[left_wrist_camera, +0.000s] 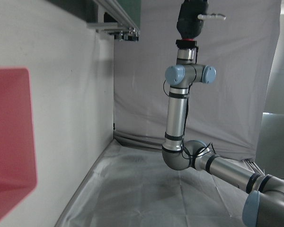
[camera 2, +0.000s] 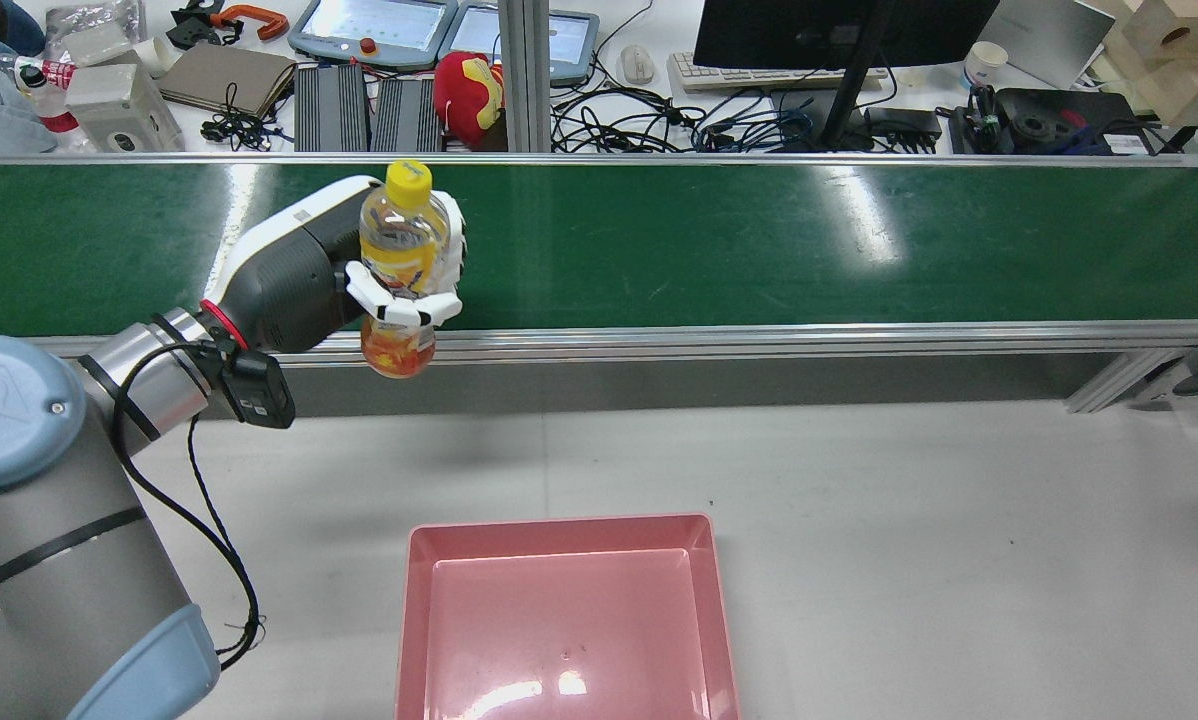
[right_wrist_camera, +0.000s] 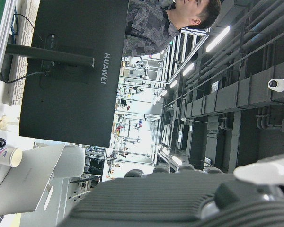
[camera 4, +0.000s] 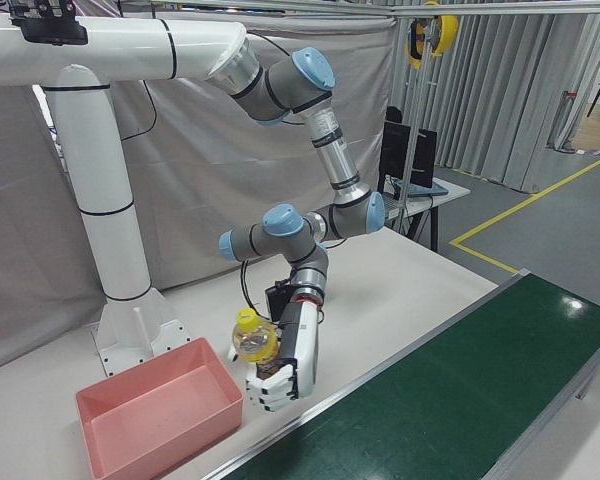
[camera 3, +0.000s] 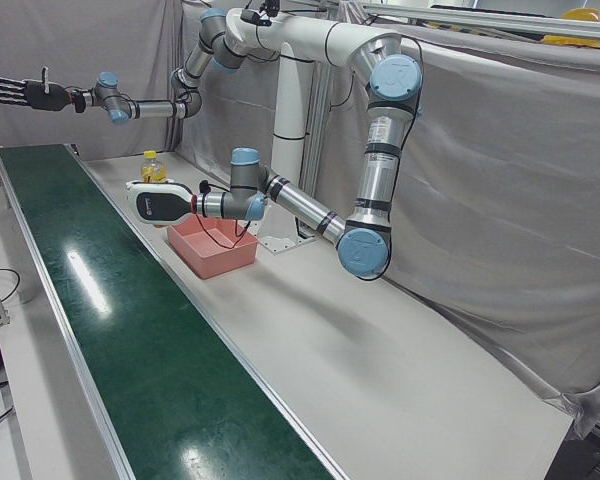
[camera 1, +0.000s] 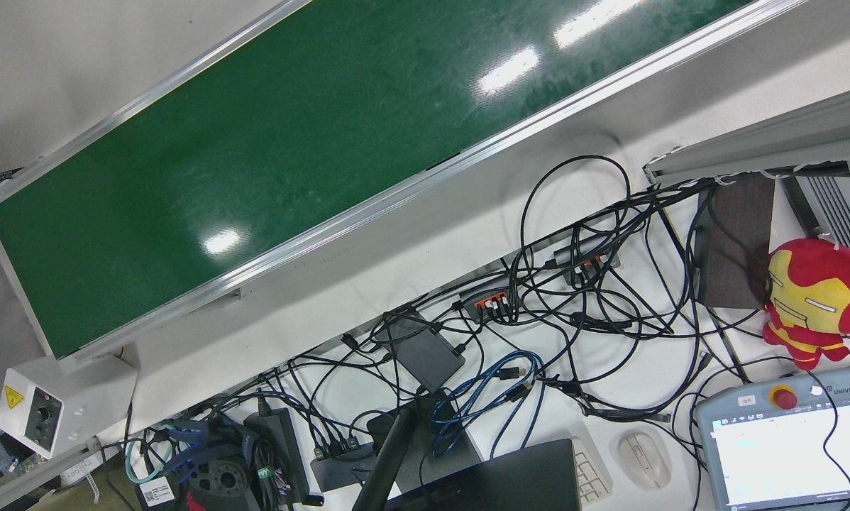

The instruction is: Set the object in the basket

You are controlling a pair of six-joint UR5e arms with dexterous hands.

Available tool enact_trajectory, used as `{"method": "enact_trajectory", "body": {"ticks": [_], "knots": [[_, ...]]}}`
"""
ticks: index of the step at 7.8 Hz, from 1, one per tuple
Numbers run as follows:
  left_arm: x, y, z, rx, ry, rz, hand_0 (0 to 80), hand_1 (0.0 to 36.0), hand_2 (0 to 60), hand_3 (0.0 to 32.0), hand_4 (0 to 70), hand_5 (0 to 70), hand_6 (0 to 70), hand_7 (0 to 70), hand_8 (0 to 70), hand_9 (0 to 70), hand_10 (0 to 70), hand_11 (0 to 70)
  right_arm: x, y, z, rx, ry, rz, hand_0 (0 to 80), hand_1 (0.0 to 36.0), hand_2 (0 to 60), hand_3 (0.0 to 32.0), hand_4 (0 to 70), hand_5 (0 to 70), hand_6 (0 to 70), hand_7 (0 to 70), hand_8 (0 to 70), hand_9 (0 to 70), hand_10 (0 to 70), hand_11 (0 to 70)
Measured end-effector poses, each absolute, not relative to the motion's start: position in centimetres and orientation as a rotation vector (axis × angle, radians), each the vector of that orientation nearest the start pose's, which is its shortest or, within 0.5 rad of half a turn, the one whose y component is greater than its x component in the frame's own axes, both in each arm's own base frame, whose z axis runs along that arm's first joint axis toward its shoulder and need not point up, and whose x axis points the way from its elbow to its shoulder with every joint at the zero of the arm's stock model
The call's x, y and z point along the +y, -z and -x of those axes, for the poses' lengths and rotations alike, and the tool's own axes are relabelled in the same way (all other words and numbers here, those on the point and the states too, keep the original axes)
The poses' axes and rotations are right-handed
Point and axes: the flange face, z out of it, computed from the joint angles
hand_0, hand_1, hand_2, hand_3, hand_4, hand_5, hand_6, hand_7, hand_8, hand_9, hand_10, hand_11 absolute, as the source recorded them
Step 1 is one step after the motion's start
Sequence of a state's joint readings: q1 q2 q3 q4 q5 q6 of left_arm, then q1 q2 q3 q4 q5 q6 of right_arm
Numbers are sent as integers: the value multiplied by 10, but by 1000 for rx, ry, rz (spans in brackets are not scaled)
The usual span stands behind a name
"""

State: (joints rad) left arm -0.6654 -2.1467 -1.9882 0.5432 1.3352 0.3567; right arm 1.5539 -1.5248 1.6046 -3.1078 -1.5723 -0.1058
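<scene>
My left hand [camera 2: 404, 306] is shut on a clear bottle [camera 2: 399, 240] with a yellow cap and an orange-yellow label. It holds the bottle upright above the near rail of the green conveyor belt [camera 2: 759, 240]. The pink basket [camera 2: 564, 620] stands empty on the grey table, nearer to me and to the right of the bottle. The right-front view shows the same hand [camera 4: 280, 375], bottle [camera 4: 252, 342] and basket [camera 4: 150, 418]. My right hand [camera 3: 25, 93] is raised high beyond the belt's far end, fingers spread, holding nothing.
Behind the belt is a cluttered desk with cables [camera 2: 659, 110], a monitor [camera 2: 839, 30], teach pendants [camera 2: 379, 25] and a red-and-yellow plush toy [camera 2: 469, 85]. Grey table [camera 2: 909, 520] surrounds the basket. Grey curtains [camera 3: 500, 200] enclose the station.
</scene>
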Motion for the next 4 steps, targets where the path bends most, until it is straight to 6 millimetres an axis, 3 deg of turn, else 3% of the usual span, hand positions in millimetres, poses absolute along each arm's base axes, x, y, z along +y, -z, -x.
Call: {"method": "enact_trajectory", "body": {"ticks": [1, 3, 4], "knots": [[-450, -234, -389, 2241, 1258, 554, 545, 330, 600, 0, 700, 700, 700, 700, 700, 700, 700, 700, -523, -644, -124, 2405, 2144, 105, 0, 0, 0, 0, 0, 0, 0, 0, 0, 0, 0, 0], [-389, -232, -448, 2160, 1137, 663, 544, 307, 600, 0, 700, 700, 700, 700, 700, 700, 660, 700, -523, -644, -124, 2405, 2145, 105, 0, 0, 0, 0, 0, 0, 0, 0, 0, 0, 0, 0], [-359, -230, -473, 2126, 1091, 713, 548, 319, 600, 0, 700, 700, 700, 700, 700, 700, 654, 700, -523, -644, -124, 2404, 2146, 105, 0, 0, 0, 0, 0, 0, 0, 0, 0, 0, 0, 0]]}}
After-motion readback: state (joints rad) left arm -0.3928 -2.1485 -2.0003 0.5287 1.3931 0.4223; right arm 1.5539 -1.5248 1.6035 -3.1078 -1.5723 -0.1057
